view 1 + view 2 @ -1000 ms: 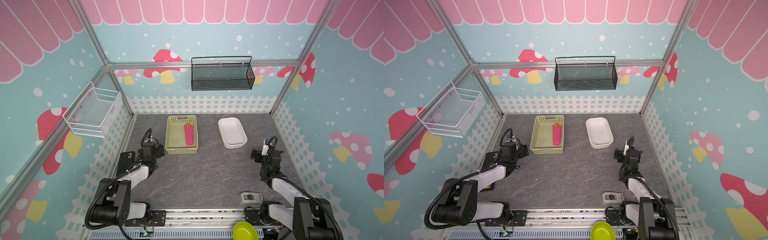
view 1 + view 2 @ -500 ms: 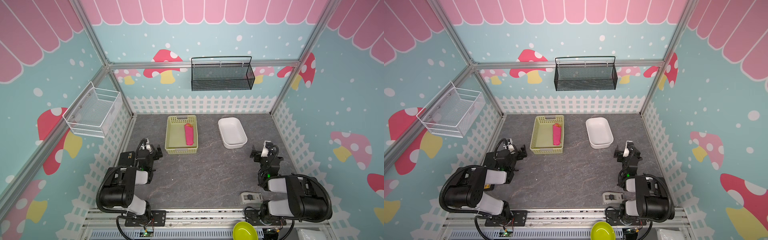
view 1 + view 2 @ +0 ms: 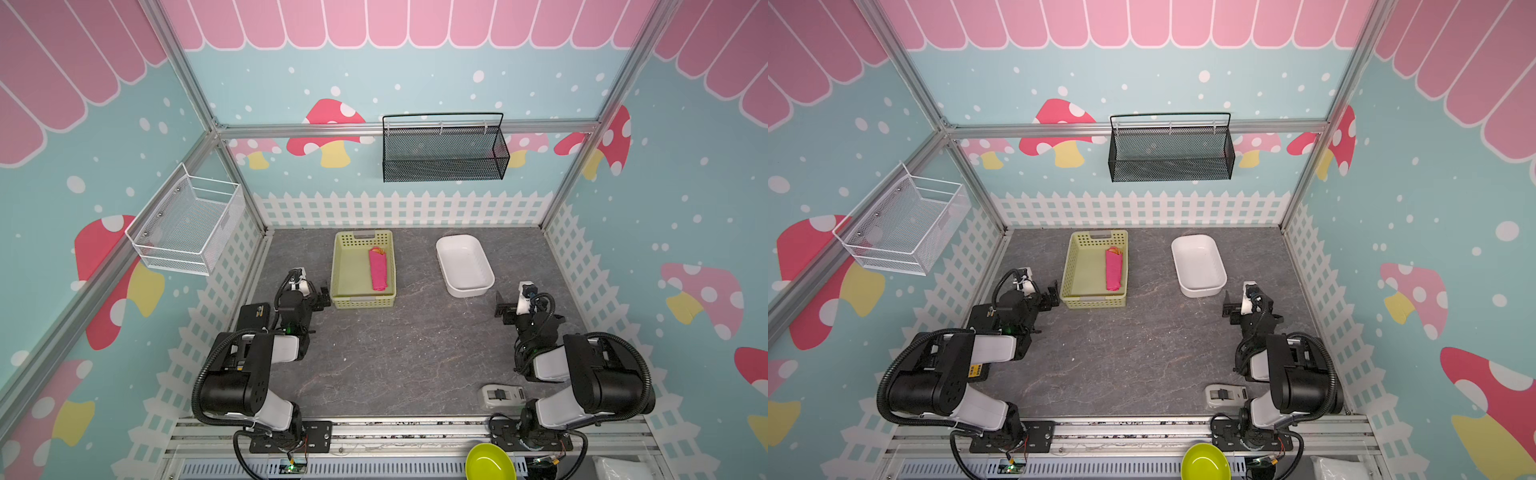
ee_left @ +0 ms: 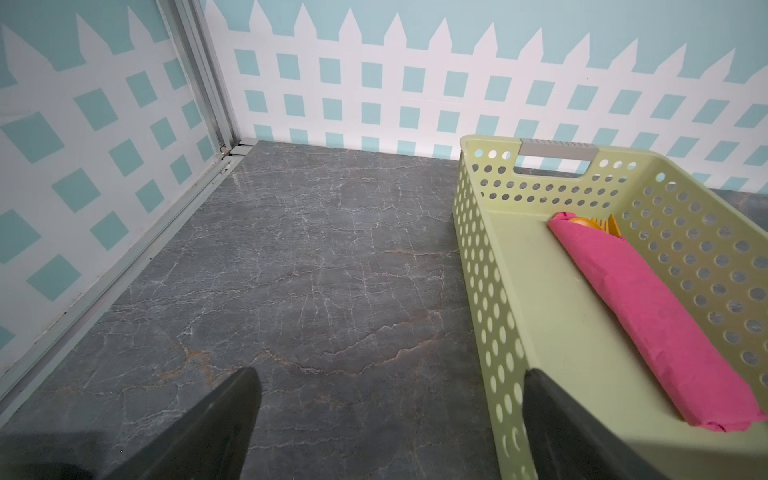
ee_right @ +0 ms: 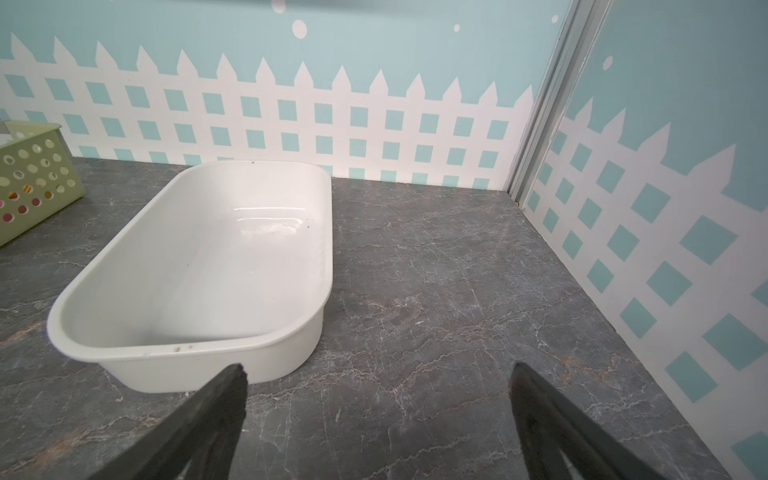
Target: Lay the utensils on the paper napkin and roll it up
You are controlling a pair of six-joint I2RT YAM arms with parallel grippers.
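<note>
Paper napkin is lying rolled up inside the green basket, close along its right wall in both top views, w/ orange utensils poking out its far end. Left end effector is hovering just beside the basket's near-left corner, jaws spread wide, gripping nothing. Right end effector is sitting near the white tub, by its near edge, jaws also wide, empty. Counter is lying bare btwn the 2 arms.

teal mushroom-print walls with white picket-fence trim enclose a grey marble-patterned floor.
</note>
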